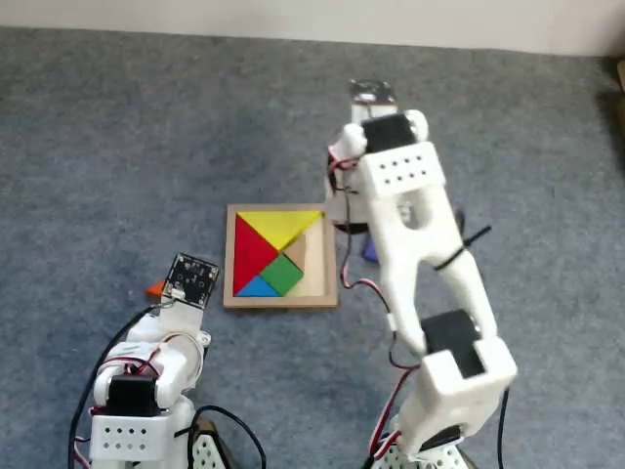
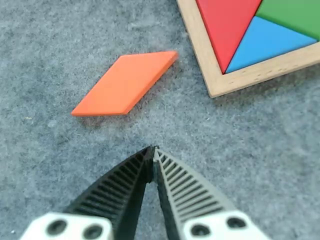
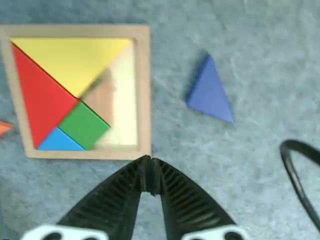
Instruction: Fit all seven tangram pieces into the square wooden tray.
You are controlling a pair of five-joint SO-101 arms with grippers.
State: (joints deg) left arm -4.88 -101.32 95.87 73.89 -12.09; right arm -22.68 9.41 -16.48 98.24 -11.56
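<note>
- Our left gripper (image 2: 152, 150) hung over bare carpet (image 2: 45, 40), jaws clenched on nothing, tips touching.
- Just beyond those tips the orange piece (image 2: 125, 82) lay flat on the carpet. It had open room on every side, and one corner was near the tray (image 2: 250, 75) but not touching its rim.
- Our right gripper (image 3: 150, 175) was also pressed together and empty, its tips at the tray's outer edge.
- Inside the tray, the red triangle (image 3: 42, 97), yellow triangle (image 3: 72, 57), green square (image 3: 82, 125) and light blue triangle (image 3: 59, 142) sat edge to edge, packed toward the orange piece's side. Bare wood showed along the opposite wall.
- Past that wall the dark blue triangle (image 3: 210, 92) lay on open carpet, clear of the rim, with a black cable (image 3: 297, 170) looping nearby.
</note>
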